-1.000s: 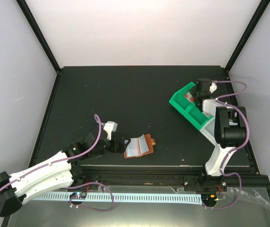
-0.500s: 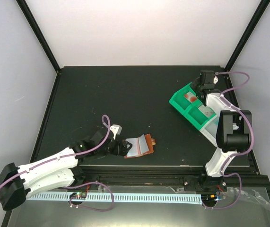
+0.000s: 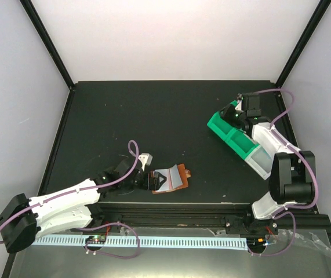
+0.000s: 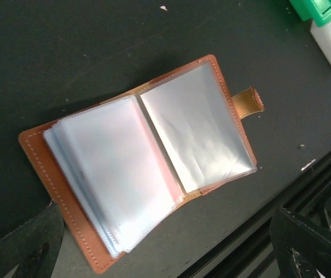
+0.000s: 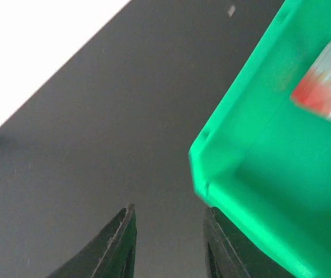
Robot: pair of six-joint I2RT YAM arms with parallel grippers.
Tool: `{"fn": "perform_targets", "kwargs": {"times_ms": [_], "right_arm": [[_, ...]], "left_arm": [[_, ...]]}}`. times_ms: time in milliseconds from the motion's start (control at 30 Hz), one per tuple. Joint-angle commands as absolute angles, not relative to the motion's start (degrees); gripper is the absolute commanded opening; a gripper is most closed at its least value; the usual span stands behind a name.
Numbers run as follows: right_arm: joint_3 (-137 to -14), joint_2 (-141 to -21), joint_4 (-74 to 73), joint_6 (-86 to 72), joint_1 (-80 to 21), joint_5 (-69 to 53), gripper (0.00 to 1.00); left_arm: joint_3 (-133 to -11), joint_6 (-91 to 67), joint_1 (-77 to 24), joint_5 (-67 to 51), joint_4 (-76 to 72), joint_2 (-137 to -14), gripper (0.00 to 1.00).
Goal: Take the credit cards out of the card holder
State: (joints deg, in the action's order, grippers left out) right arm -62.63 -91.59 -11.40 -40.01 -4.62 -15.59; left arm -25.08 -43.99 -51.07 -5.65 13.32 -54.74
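Observation:
The brown leather card holder (image 3: 171, 178) lies open near the table's front edge. Its clear sleeves face up in the left wrist view (image 4: 148, 168), with the snap tab (image 4: 247, 101) to the right. I cannot tell whether the sleeves hold cards. My left gripper (image 3: 152, 181) is open at the holder's left edge, its fingertips (image 4: 32, 243) wide apart and empty. A white credit card with a red blot (image 5: 324, 87) lies in the green tray (image 5: 252, 174). My right gripper (image 5: 168, 243) is open and empty by the tray's far left corner (image 3: 233, 114).
The green tray (image 3: 226, 130) stands at the right, with a pale compartment (image 3: 261, 157) at its near end. A black rail (image 3: 211, 205) runs along the table's front edge, just below the holder. Black frame posts stand at the back corners.
My left gripper has moved right and closer to the holder's left edge. My right gripper has swung from above the tray's compartments to its far left corner.

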Motion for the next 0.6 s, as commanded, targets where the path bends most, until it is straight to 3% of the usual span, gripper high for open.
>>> {"fn": "perform_targets", "kwargs": {"times_ms": [0,200,567], "right_arm": [[-58.4,-87.8,-14.7,-35.4,-8.0,-22.3,0.34],[-51.2,-82.1,-15.1,-34.5,-13.2,-24.7,0.35],[-42.1,-77.8,-11.9,-34.4,-26.1,-26.8,0.41]], "left_arm": [[-22.6,-46.8,-50.5,-10.5,5.4,-55.1,0.99],[-19.6,-48.3,-49.4,-15.2,-2.7,-55.4,0.99],[-20.3,-48.4,-48.4,-9.4,4.4,-52.3,0.99]]}}
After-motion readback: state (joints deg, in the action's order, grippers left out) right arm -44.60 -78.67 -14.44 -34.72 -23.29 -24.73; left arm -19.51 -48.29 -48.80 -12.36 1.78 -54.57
